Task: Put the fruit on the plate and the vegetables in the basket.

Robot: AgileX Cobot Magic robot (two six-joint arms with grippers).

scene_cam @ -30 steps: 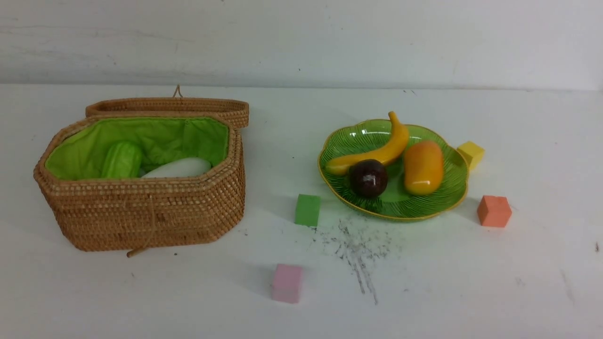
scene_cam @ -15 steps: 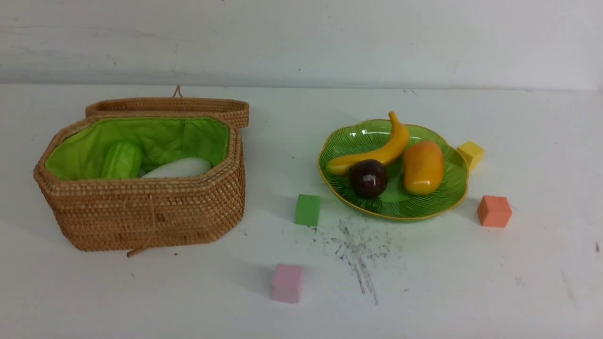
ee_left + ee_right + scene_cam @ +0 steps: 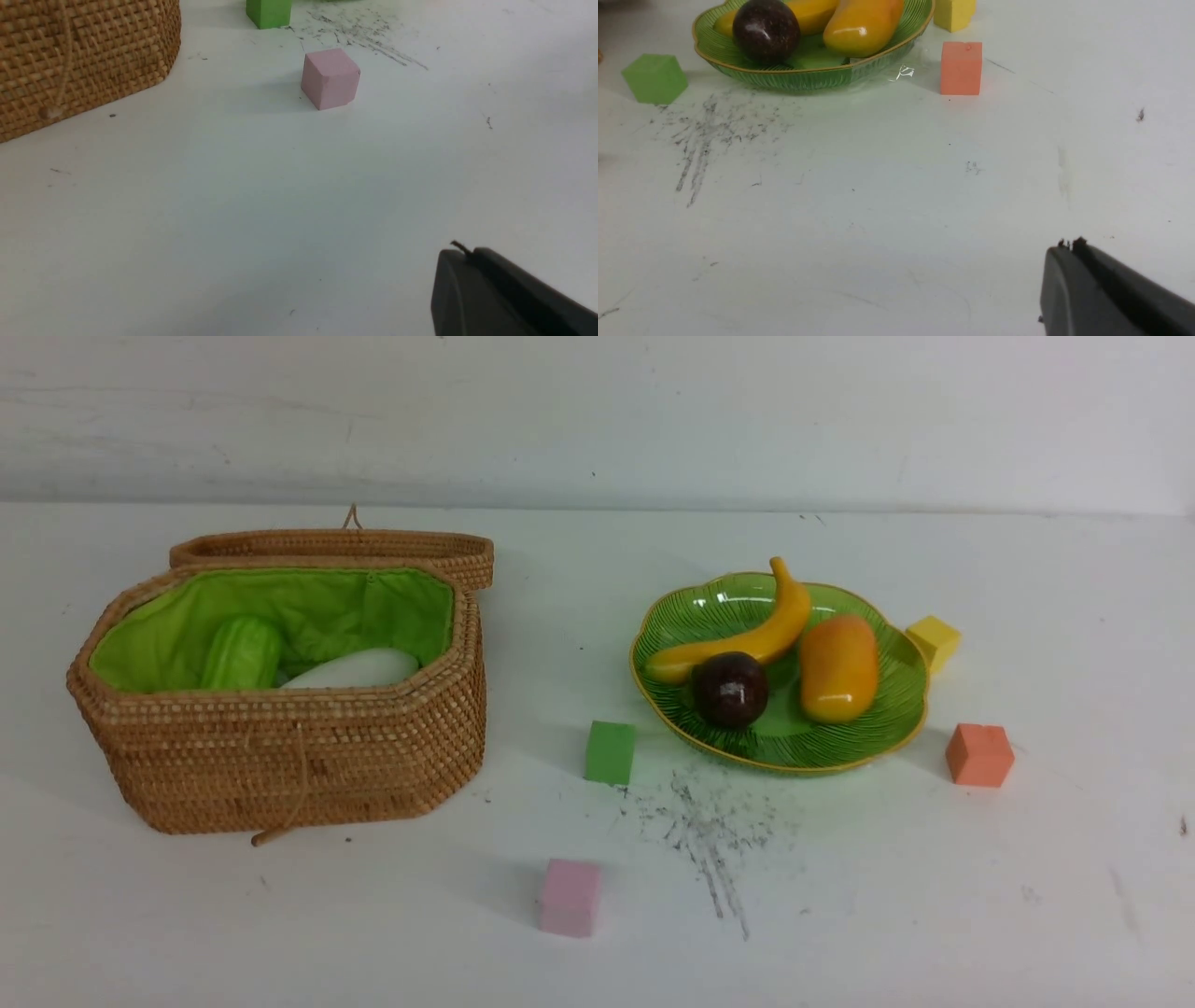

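The left tool, dark and slender-tipped (image 3: 467, 254), shows at the edge of its own wrist view with its tips together, held above bare white table (image 3: 233, 210) on the near side, with a small pink cube (image 3: 331, 78) lying farther out. The right tool, of the same dark, tapered build (image 3: 1073, 247), is likewise closed with nothing between its tips, over the near part of the table. Neither arm reaches into the front view, so both are drawn back from the basket and the dish. On the right half, a wide, shallow, translucent green dish with a ribbed surface and thin yellow rim (image 3: 784, 747) holds all the fruit: a long, curved yellow banana (image 3: 747, 641), a small, round dark-purple mangosteen (image 3: 731, 690) against its near side, and a plump orange-yellow mango (image 3: 839, 669) toward the right. On the left half stands a large octagonal tan wicker basket with lime-green lining (image 3: 280, 756), its woven lid (image 3: 467, 555) open behind it. Inside lie a stubby light-green cucumber (image 3: 243, 653) and a smooth white radish (image 3: 359, 668); the front wall hides whatever lies deeper. A green cube (image 3: 610, 752) sits between basket and dish, the pink one nearer the robot, a yellow cube (image 3: 934, 642) right beside the dish's far right rim, and an orange-red cube (image 3: 980, 755) near its right side.
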